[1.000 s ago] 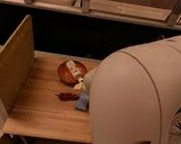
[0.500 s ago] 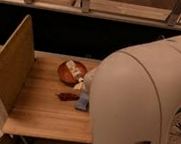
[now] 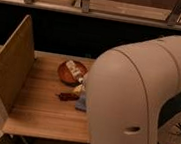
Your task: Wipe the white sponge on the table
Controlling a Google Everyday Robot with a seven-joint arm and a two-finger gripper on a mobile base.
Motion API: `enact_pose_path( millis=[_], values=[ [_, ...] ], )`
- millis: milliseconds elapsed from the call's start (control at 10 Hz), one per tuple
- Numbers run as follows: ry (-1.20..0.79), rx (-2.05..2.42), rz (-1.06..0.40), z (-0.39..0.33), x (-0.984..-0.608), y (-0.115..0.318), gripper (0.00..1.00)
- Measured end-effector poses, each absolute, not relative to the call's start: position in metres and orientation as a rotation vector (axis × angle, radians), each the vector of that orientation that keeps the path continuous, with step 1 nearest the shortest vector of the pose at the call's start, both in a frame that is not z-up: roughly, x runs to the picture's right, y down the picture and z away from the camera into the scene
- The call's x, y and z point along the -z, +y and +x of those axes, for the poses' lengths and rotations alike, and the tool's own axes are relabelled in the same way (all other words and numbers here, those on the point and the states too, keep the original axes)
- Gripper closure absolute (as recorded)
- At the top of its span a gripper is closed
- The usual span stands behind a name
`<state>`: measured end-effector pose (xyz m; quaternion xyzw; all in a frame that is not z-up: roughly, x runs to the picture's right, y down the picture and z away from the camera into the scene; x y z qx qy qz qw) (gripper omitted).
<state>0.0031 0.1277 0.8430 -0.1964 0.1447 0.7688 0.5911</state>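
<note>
Across the right half of the camera view the robot's pale arm housing point(image 3: 135, 103) fills the frame and hides whatever lies behind it, most of the gripper included. The gripper shows only a pale yellowish fingertip just left of the housing, so I cannot tell whether it is released or grasping something, nor exactly where it hangs; the rest of it is presumably past the housing, over or near the right part of the table point(image 3: 38, 112). The table's light wooden top lies at left centre, bounded by an upright side panel point(image 3: 11, 65) along its left edge. Toward the far side of it sits a brown bowl point(image 3: 65, 75), and a pale object point(image 3: 75, 69) rests in it; this may be the sponge the task names, though that is not certain. Just in front of the bowl lie a dark reddish-brown item point(image 3: 68, 97) and a blue-grey piece point(image 3: 82, 103), the last partly cut off by the housing. As a judgement, the wiping does not appear to have begun: if the pale object is the sponge, it is in the bowl and not on the wood, and nothing visible presses on the tabletop. Picking the sponge up, bringing it down onto the boards and stroking it across them all seem left to do.
</note>
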Motion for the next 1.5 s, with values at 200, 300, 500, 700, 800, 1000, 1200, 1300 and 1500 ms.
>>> enact_pose_path(
  millis=[200,300,500,700,800,1000,1200,1300,1500],
  values=[
    [0.371,-1.769,-0.472,0.000,-0.854,0.135,0.20],
    [0.380,-1.763,-0.476,0.000,-0.859,0.135,0.20],
    [0.396,-1.760,-0.483,-0.002,-0.869,0.135,0.20],
    [0.400,-1.758,-0.484,-0.004,-0.873,0.132,0.20],
    [0.400,-1.758,-0.484,-0.004,-0.876,0.131,0.20],
    [0.398,-1.756,-0.486,-0.006,-0.879,0.128,0.20],
    [0.395,-1.742,-0.489,-0.010,-0.881,0.126,0.20],
    [0.392,-1.732,-0.491,-0.014,-0.882,0.124,0.20],
    [0.387,-1.708,-0.494,-0.023,-0.884,0.121,0.20]
  ],
)
